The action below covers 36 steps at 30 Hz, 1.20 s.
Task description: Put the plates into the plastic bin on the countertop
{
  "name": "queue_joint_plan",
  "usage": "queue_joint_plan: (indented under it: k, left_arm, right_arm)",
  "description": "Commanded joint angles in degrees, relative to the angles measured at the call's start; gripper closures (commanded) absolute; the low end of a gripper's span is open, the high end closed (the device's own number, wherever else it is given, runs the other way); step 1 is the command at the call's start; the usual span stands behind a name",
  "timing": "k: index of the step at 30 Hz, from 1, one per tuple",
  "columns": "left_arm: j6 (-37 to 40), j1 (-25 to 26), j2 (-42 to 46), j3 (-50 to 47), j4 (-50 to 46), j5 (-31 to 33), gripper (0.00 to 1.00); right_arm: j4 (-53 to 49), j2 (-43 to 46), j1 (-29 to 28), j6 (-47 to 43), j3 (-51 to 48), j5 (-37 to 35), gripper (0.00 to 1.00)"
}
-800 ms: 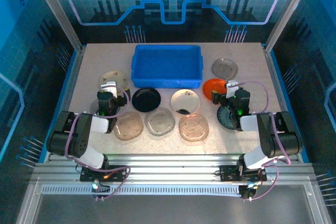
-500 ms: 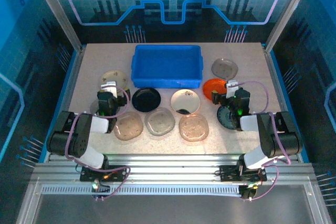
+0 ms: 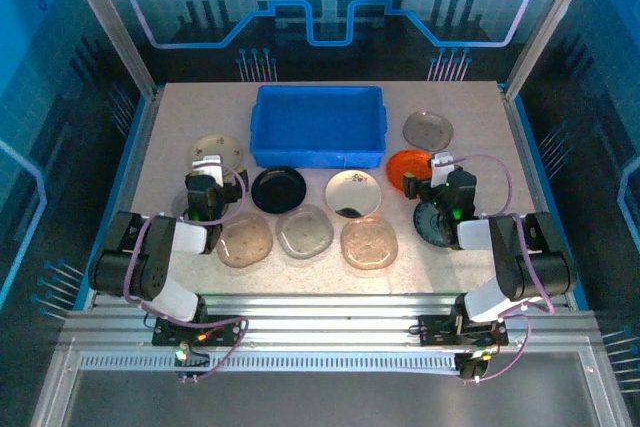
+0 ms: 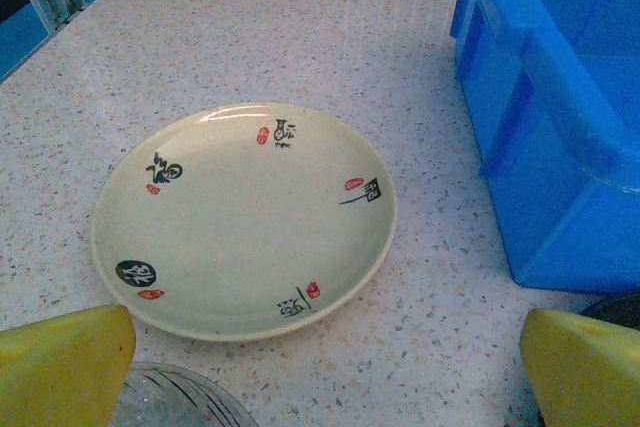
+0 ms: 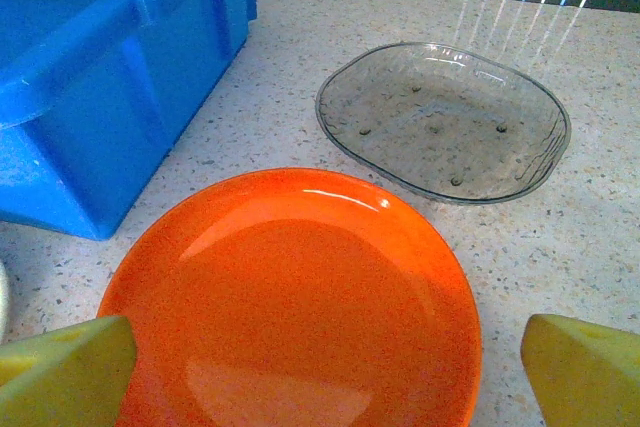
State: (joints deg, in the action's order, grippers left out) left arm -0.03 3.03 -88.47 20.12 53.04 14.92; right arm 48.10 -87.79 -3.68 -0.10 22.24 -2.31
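Observation:
The blue plastic bin (image 3: 318, 125) stands empty at the back middle of the countertop (image 3: 480, 107). My left gripper (image 3: 207, 179) is open and low, just short of a cream plate with small marks (image 4: 245, 217), with the bin (image 4: 560, 127) to its right. My right gripper (image 3: 445, 175) is open over the near edge of the orange plate (image 5: 290, 307). A grey clear plate (image 5: 445, 122) lies beyond it. A black plate (image 3: 278, 189), a second cream plate (image 3: 353, 192) and three translucent brownish plates (image 3: 305, 231) lie in the middle.
A clear ribbed plate (image 4: 170, 402) lies under my left gripper, and a dark patterned plate (image 3: 432, 222) lies beneath my right arm. Metal frame posts (image 3: 110, 22) stand at the back corners. Bare countertop (image 4: 450, 347) runs between the cream plate and the bin.

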Motion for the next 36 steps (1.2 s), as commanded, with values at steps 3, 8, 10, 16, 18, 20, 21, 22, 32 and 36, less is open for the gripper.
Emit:
queue_joint_plan:
  k: [3, 8, 10, 16, 18, 20, 21, 22, 32, 36]
  left_arm:
    - [-0.5, -0.4, -0.6, 1.0, 1.8, -0.8, 0.01]
    - [-0.5, -0.4, -0.6, 1.0, 1.8, -0.8, 0.01]
    - [-0.5, -0.4, -0.6, 1.0, 1.7, -0.8, 0.01]
    - [-1.4, -2.0, -0.3, 1.3, 0.8, -4.2, 0.01]
    - [-1.4, -2.1, -0.3, 1.3, 0.8, -4.2, 0.01]
    - [-1.4, -2.0, -0.3, 1.3, 0.8, -4.2, 0.0]
    - [-1.4, -2.1, -0.3, 1.3, 0.8, -4.2, 0.01]
    - [-1.4, -2.1, -0.3, 1.3, 0.9, -4.2, 0.01]
    - [-1.8, -2.0, 1.5, 2.1, -1.7, -1.4, 0.01]
    - [-3.2, -2.0, 13.3, 8.5, -21.6, 4.4, 0.01]
  right_arm:
    - [2.4, -0.4, 0.1, -0.9, 0.8, 0.1, 0.0]
    - [2.4, -0.4, 0.1, -1.0, 0.8, 0.1, 0.0]
    - [2.3, -0.5, 0.2, -0.8, 0.9, 0.2, 0.0]
    - [2.3, -0.5, 0.2, -0.8, 0.9, 0.3, 0.0]
    - [2.3, -0.5, 0.2, -0.9, 0.9, 0.4, 0.01]
    - [2.4, -0.5, 0.3, -0.8, 0.9, 0.5, 0.0]
    - [2.2, -0.5, 0.5, -0.7, 1.0, 0.8, 0.0]
    - [2.0, -0.5, 0.7, -0.6, 1.0, 1.2, 0.0]
    - [0.5, 1.1, 0.5, -0.5, 1.5, 0.0, 0.0]
    - [-17.7, 9.7, -1.1, 0.6, 8.7, -8.5, 0.0]
